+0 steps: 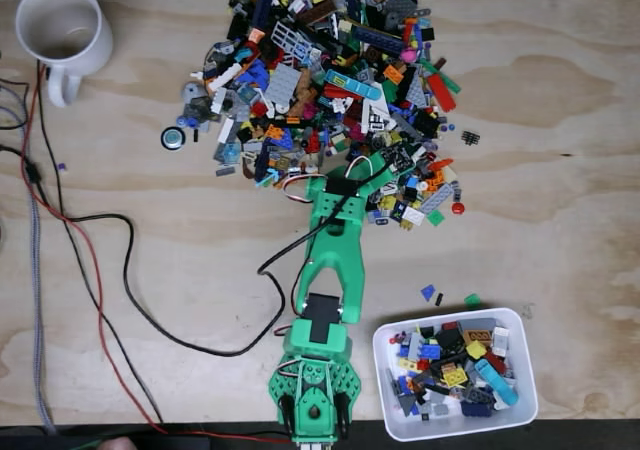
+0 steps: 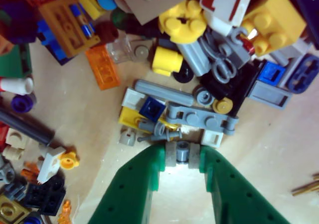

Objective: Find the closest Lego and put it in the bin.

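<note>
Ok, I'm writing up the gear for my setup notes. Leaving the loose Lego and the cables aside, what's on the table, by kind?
White mug: 1
White bin, part full of Lego: 1
Green arm, its claw pinching a small grey piece: 1
Total: 3

Glossy plastic Lego pieces (image 1: 330, 80) on matt grainy plywood table (image 1: 560, 150); translucent plastic bin (image 1: 392, 410); glazed mug (image 1: 60, 30).
</note>
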